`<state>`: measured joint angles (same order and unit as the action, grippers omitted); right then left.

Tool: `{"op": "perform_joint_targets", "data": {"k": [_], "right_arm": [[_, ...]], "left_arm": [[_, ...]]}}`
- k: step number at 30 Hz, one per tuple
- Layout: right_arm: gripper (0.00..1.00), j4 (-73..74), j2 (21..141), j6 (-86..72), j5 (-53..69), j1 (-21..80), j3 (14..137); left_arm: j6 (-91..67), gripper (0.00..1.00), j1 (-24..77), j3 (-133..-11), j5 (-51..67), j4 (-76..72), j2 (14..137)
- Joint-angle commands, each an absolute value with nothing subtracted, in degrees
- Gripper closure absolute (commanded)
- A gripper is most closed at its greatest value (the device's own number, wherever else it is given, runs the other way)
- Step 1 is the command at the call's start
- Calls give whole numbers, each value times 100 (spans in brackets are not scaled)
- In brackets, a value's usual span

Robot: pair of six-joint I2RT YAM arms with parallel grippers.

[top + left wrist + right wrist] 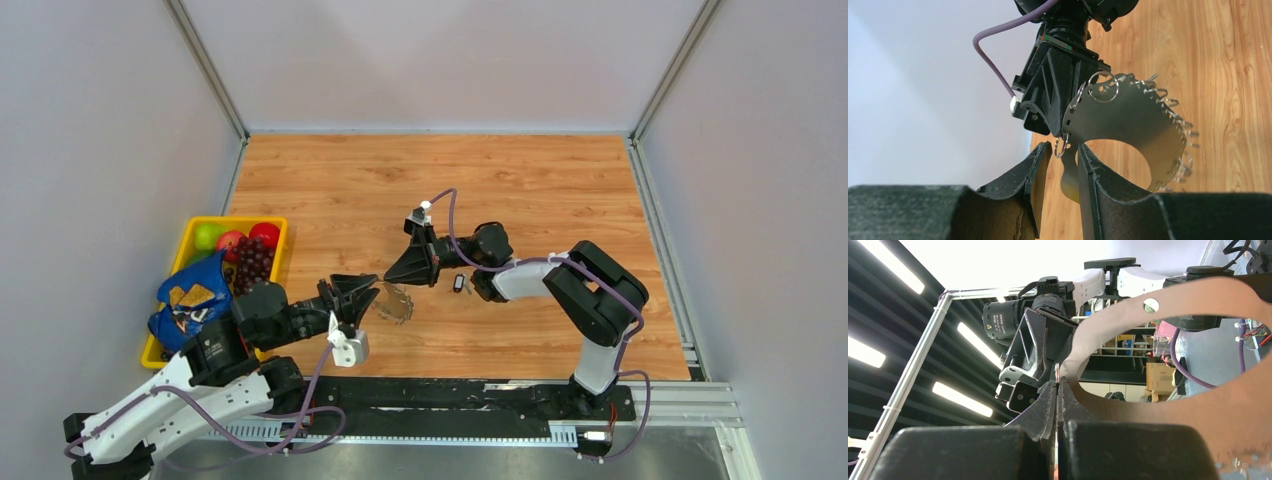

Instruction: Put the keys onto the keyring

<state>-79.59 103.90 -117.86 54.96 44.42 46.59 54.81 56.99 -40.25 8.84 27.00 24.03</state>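
Right wrist view: keyring (1158, 412) was blurred and ran off the right edge. Top view: key (459, 283) was too small to detail.

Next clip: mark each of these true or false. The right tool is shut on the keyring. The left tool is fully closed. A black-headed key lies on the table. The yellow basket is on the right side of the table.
1. The right tool is shut on the keyring. True: its tips pinch the hoop's edge.
2. The left tool is fully closed. False: its fingers stand apart, with the hoop's band between them.
3. A black-headed key lies on the table. True: it is beside the right arm.
4. The yellow basket is on the right side of the table. False: it is at the left edge, by the left arm.
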Motion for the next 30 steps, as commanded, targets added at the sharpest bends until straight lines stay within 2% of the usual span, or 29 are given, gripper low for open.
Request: {"op": "perform_joint_targets", "data": {"k": [1,12,25,30], "right_arm": [[100,-8514,10406,-12823,5328,4421,4887],[100,-8512,10389,-12819,5378,4425,4930],[100,-8484,10336,-12766,5410,4431,4886],[100,-8479,10327,-12742,5423,4438,4872]], "left_arm": [[5666,63,5758,-4072,827,2621,2479],[5859,64,5889,-4078,581,2539,2579],[6090,72,6049,-4028,266,2439,2663],[6186,72,6097,-3980,177,2385,2690]]}}
